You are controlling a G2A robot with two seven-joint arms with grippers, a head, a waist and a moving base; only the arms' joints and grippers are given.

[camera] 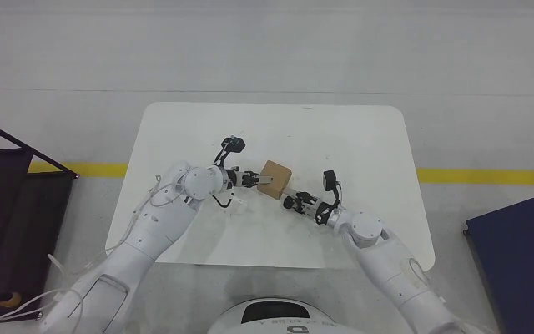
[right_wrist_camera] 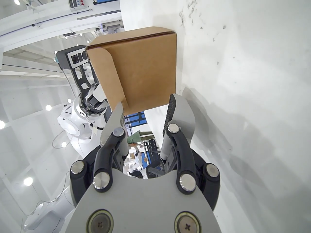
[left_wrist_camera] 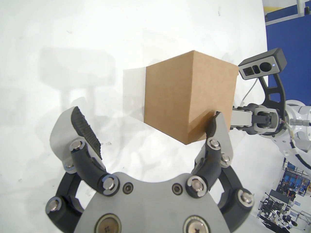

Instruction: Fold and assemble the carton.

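Carton (camera: 274, 177) sits between left end effector (left_wrist_camera: 148, 116), one fingertip (left_wrist_camera: 216, 123) touching it, and right end effector (right_wrist_camera: 145, 103), the left spread wide, the right part shut.

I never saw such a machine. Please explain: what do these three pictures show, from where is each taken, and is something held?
A two-armed robot works at a white table. The top picture looks down from above its arms; the other two come from a camera on each wrist and show that arm's hand. A brown carton, folded into a box, rests on the table between the arms. The left hand is open, one fingertip at the carton's lower edge. The right hand is at the opposite side; whether it grips, I cannot tell.
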